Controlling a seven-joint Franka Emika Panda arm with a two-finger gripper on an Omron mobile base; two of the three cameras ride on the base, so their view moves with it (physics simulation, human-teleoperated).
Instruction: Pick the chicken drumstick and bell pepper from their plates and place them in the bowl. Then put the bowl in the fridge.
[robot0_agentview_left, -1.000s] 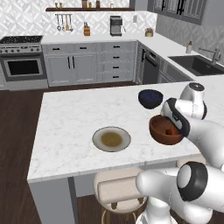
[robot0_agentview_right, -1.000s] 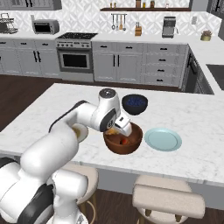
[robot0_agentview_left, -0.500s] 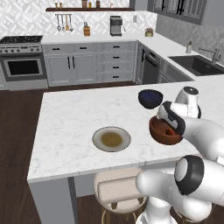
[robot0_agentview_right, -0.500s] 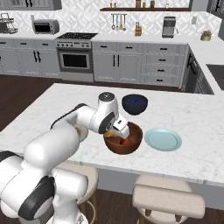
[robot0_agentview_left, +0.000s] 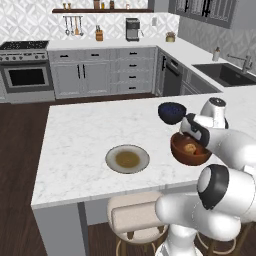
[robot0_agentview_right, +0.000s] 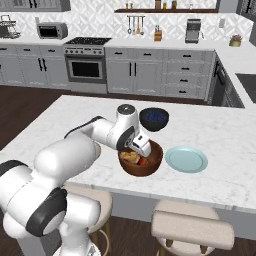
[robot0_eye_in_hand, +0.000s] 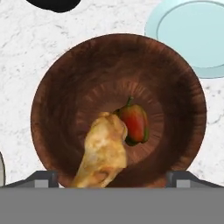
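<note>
The reddish-brown wooden bowl (robot0_eye_in_hand: 65, 109) stands on the island near its front edge, also seen as the bowl (robot0_agentview_left: 190, 152) and the bowl (robot0_agentview_right: 142, 160). Inside it lie the golden chicken drumstick (robot0_eye_in_hand: 105, 153) and the red-green bell pepper (robot0_eye_in_hand: 134, 123), touching each other. My gripper (robot0_eye_in_hand: 113, 179) hangs just above the bowl's near rim, open, its fingertips wide on either side of the drumstick and touching nothing. From the base I see the gripper (robot0_agentview_right: 141, 146) over the bowl. The grey plate (robot0_agentview_left: 127, 159) and the teal plate (robot0_agentview_right: 186, 159) are bare. The fridge is out of view.
A dark blue glossy bowl (robot0_agentview_right: 154, 119) sits just behind the wooden bowl. Stools (robot0_agentview_right: 192, 227) stand below the island's front edge. Stove, cabinets and a sink line the far walls.
The gripper's fingers have spread wide apart over the bowl, and the drumstick lies free inside it. The arm has barely moved.
</note>
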